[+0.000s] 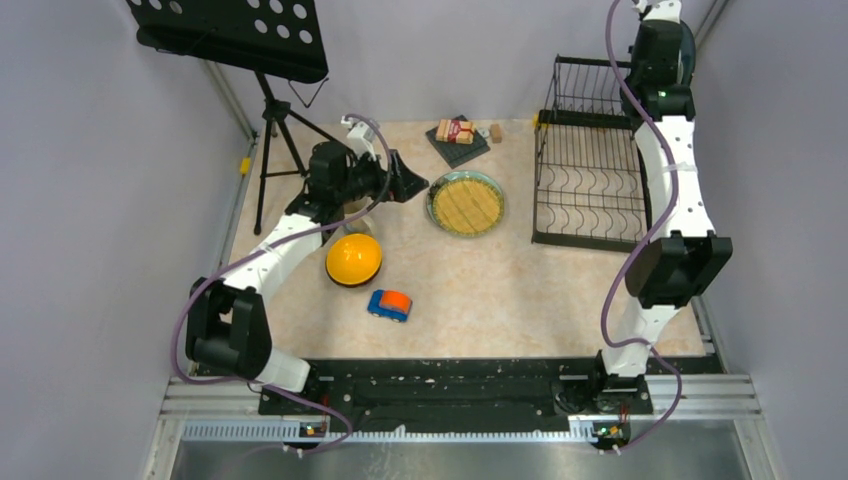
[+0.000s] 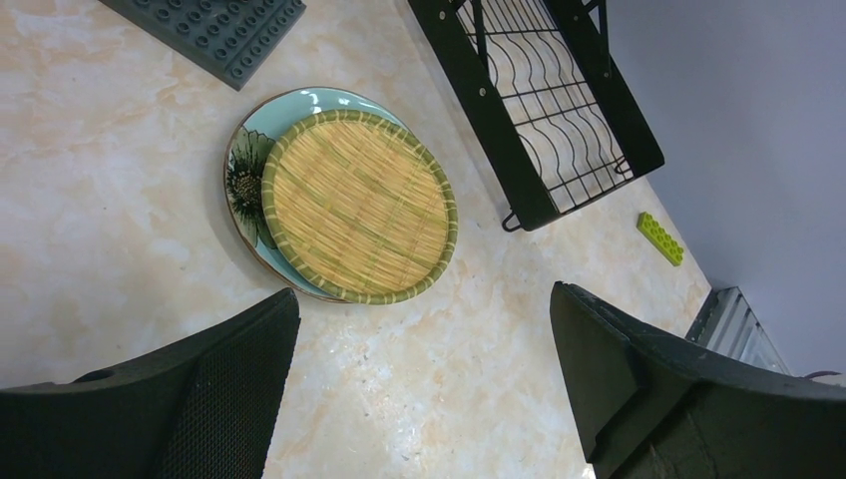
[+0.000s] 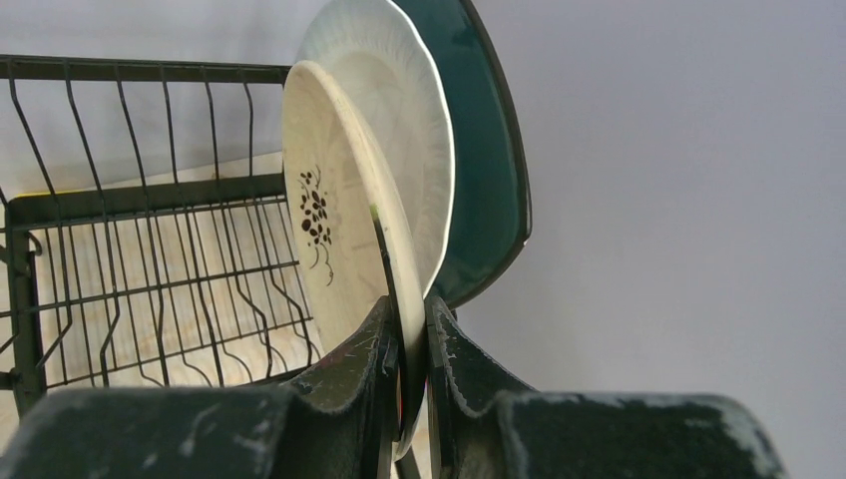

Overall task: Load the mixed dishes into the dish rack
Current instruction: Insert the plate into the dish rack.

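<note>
Right pincer (image 3: 409,321) is clamping a cream plate, white and dark teal ones behind it, close by the dish rack (image 1: 590,180). Left pincer (image 2: 424,299), jaws apart, is hovering over a woven plate (image 2: 359,205) lying on a mint-green plate (image 2: 249,170). White and dark teal plates are already racked; orange-yellow bowl (image 1: 353,258) is waiting on the tabletop (image 1: 500,290).

Five plates (image 3: 329,230) (image 3: 399,120) (image 3: 494,200) (image 2: 359,210) (image 2: 249,170), one bowl (image 1: 353,259), one rack (image 1: 541,190), one toy car (image 1: 389,304).
</note>
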{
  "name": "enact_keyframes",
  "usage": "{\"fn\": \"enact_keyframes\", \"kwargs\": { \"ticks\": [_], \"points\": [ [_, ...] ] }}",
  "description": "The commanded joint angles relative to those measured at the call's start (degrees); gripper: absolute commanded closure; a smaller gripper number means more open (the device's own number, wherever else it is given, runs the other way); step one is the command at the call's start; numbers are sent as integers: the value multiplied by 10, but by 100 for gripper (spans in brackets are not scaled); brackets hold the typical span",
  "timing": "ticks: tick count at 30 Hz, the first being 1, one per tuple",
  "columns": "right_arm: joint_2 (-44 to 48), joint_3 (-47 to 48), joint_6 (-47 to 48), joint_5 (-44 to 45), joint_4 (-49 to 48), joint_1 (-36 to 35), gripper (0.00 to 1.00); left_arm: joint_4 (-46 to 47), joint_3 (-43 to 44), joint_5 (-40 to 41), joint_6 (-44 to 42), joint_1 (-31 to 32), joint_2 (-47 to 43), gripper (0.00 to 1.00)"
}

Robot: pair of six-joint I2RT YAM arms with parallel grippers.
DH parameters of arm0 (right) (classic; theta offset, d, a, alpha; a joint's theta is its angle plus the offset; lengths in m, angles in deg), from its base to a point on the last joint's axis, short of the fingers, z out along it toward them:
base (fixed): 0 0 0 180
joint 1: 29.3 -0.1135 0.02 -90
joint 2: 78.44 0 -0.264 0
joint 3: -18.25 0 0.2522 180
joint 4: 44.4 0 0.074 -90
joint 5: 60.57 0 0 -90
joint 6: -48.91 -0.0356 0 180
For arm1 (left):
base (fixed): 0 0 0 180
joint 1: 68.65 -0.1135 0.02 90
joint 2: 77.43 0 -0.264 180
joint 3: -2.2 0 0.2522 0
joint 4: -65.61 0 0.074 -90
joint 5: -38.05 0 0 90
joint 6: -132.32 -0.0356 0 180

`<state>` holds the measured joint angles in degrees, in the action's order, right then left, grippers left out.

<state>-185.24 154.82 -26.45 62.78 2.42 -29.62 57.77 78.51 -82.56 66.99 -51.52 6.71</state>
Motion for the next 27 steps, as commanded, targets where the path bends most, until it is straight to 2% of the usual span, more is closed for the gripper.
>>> {"fn": "enact_keyframes", "kwargs": {
  "ticks": [1, 15, 18, 27],
  "points": [
    [9, 8, -10, 16, -25, 1, 100, 16, -3, -11, -10, -6, -21, 1],
    [-18, 9, -1, 19, -33, 1, 100, 23, -6, -19, -4, -15, -21, 1],
    [-30, 12, 8, 0, -36, 21, 100, 23, -6, -24, -2, -15, -22, 1],
    [-90, 66, -15, -22, 7, 37, 100, 22, -6, -26, -3, -17, -21, 1]
  ]
}}
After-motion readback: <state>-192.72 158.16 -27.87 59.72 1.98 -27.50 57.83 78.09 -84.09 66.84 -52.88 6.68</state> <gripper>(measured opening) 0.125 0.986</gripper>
